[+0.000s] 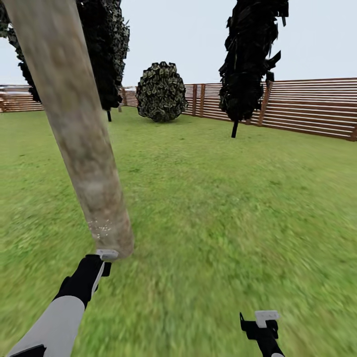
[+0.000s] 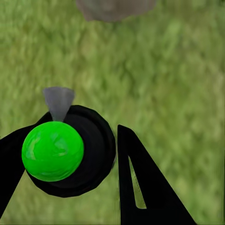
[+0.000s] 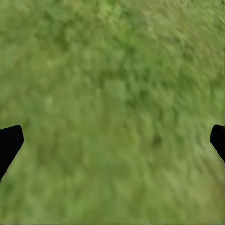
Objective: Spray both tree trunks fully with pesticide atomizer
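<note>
Left pincer (image 2: 75, 159) grips the atomizer (image 2: 61, 150) at the foot of a pale trunk (image 1: 74, 124), where white specks mark only the base. Right pincer (image 1: 263, 325) hangs open over the lawn (image 1: 223, 198). Most of the spraying looks undone.

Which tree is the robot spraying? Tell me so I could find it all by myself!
Look at the big green lawn with the brown wooden fence at the back. The tree trunk is the nearest thing on the left, leaning up right in front of the left gripper. It is thick, smooth and pale beige-grey, while the trees behind it are dark and leafy with thin stems.
</note>
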### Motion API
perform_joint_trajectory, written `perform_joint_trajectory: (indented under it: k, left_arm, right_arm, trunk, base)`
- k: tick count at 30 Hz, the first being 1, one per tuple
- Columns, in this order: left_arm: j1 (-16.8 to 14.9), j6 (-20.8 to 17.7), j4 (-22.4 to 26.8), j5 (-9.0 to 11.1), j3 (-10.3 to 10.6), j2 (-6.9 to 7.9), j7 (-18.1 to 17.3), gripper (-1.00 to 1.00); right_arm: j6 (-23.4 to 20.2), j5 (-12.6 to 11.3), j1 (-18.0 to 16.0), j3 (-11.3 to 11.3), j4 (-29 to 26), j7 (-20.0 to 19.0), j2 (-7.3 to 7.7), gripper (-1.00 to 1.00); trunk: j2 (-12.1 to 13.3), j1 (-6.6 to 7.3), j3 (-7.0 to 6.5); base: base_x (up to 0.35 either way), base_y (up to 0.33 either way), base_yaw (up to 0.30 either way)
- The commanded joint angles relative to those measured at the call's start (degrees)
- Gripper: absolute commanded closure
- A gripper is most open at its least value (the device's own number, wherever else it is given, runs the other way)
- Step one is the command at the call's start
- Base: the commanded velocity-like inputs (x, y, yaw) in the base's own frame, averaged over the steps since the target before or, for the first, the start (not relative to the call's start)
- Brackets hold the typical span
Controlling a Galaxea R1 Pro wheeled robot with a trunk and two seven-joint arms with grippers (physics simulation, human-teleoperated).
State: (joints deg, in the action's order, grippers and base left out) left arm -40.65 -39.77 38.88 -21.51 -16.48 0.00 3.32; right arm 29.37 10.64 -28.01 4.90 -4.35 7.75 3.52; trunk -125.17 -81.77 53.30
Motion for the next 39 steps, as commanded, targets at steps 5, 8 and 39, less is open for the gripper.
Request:
perform_joint_trajectory:
  k: [5,8,39]
  left_arm:
    - [0.0,-0.1,0.0,0.2,-0.1,-0.1,0.3,1.0]
    - [0.0,0.1,0.1,0.3,-0.1,-0.23,0.2,1.0]
    - [-0.7,-16.1,11.4,5.9,7.2,6.31,-6.5,1.0]
  right_arm:
    - [0.2,0.6,0.0,0.5,0.1,0.2,0.0,-1.0]
    - [0.2,0.6,0.0,0.5,0.1,0.2,0.0,-1.0]
    - [0.2,0.8,0.0,0.4,0.0,-0.1,-0.09,-1.0]
  trunk:
    - [0.0,-0.02,0.05]
    - [0.0,-0.02,0.05]
    - [0.0,-0.02,0.05]
  base:
    - [0.262,-0.183,0.277]
    - [0.067,-0.039,0.271]
    - [0.055,0.0,0.01]
